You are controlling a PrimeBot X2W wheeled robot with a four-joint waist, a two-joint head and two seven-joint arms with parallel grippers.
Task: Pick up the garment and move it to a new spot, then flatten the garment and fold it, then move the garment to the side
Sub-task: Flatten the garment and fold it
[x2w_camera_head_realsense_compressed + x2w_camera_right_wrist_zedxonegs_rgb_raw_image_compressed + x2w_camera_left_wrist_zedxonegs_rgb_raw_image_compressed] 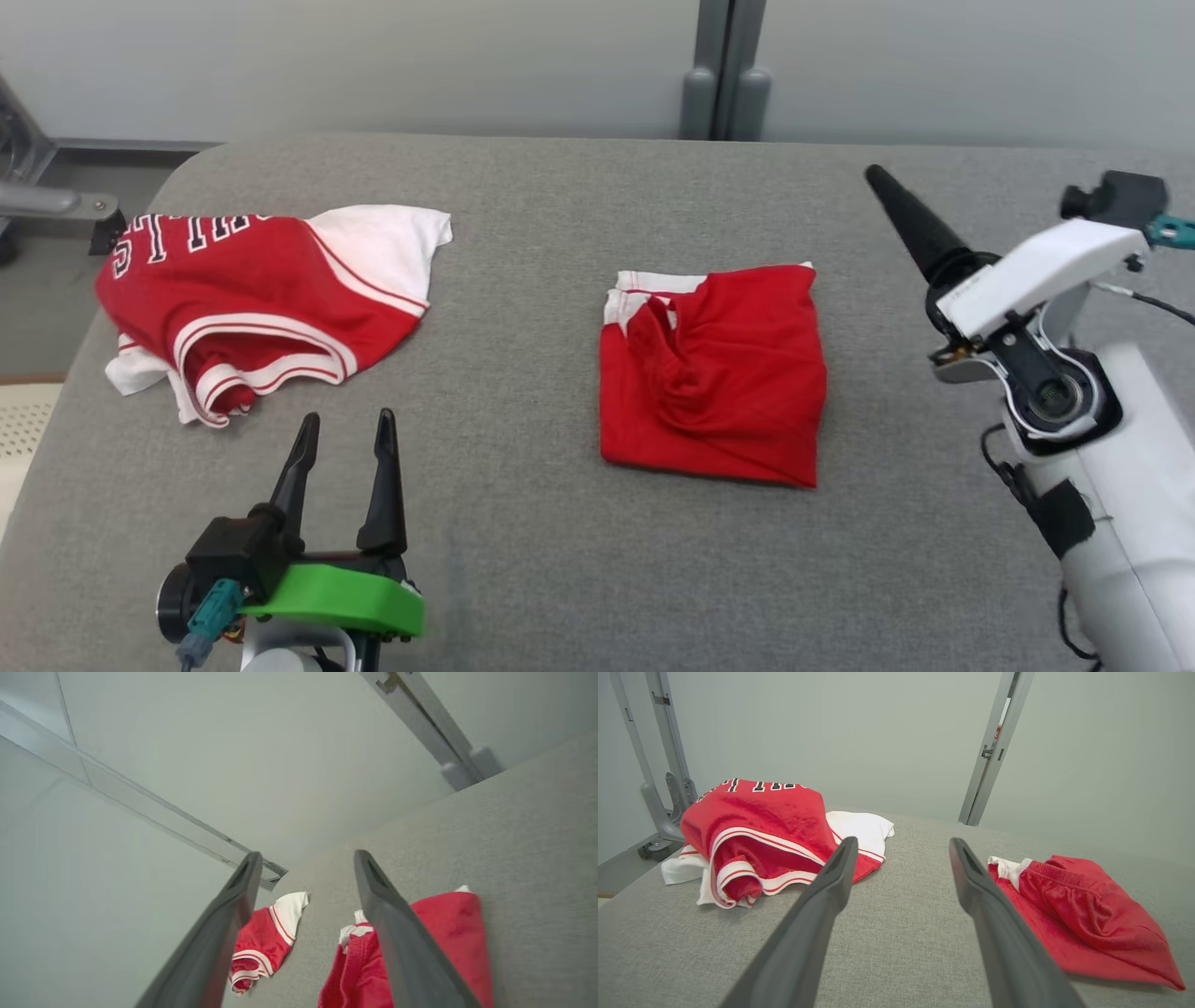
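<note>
**Op:** Gripper state?
**Eng:** Closest to you at the lower left, the left gripper point(346, 418) is released. Its fingers are spread and point away from you over bare table point(560, 579), with nothing between them. The left wrist view shows the same gap, with grey cloth under it.

**Op:** And the right one?
**Eng:** The right gripper point(307, 855) is released too, fingers apart and empty. In your head view the arm sits at the right edge, with one finger point(910, 219) angled up and left. It isn't touching any fabric.

**Op:** Where's the garment?
**Eng:** The garment point(714, 383) is mid-table, a bit right of centre, lying flat. It's folded into a rough red rectangle with white trim showing at its far-left corner. The top layer has a bunched wrinkle. It lies between your two grippers, nearer the right arm, and neither one touches it.

**Op:** Anything else on the table?
**Eng:** There's a jersey point(252, 299), red and white with lettering, crumpled at the far left. It's just beyond the left gripper and well apart from the garment. One white corner lies near the table's left edge.

**Op:** What's behind it all?
**Eng:** A grey post point(724, 84) stands at the far edge, with a pale wall point(420, 56) behind it.
</note>
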